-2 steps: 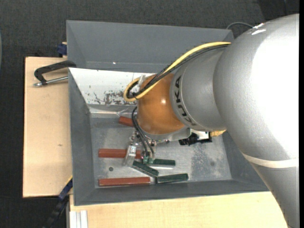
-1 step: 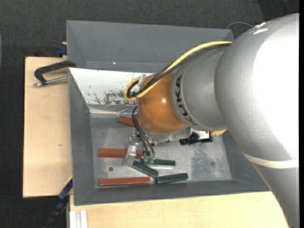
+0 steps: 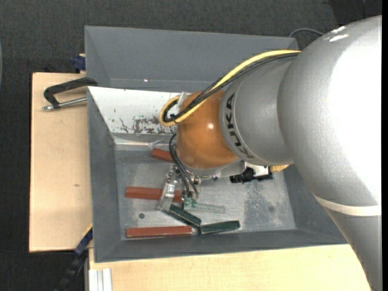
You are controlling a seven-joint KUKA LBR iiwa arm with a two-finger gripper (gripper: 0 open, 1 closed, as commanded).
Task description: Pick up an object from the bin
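Grey arm (image 3: pixel 327 114) bulks closest to the lens, filling the right side and reaching leftward into the bin (image 3: pixel 182 56). Orange cover (image 3: pixel 203 135) caps its wrist; yellow and black cables (image 3: pixel 254 62) run along the top of the arm and loop in at the cover's left edge.

Below the cover, the jaws point down at the bin floor, left of centre. Metal parts are crowded together there, and I cannot tell whether the jaws are spread or pressed together, nor whether anything sits between them.

Nearest thing to the jaws: a short red-brown stick (image 3: pixel 142 193), lying flat and roughly level across the floor. Its right end meets the jaw tips; its left end points to the left wall.

Just below the jaws:
- a dark green strip (image 3: pixel 184 215), slanting down to the right
- a second dark green strip (image 3: pixel 220 227), touching the first at its lower end
- a pale clear piece (image 3: pixel 209 208), lying between the two green strips and the cover

Along the near wall lies a longer red-brown stick (image 3: pixel 159 231), its right end against the green strips. Another red-brown stick (image 3: pixel 160 155) sits at the far side, partly under the cover. A small black and white part (image 3: pixel 251 174) shows beneath the arm to the right, well apart from the sticks.
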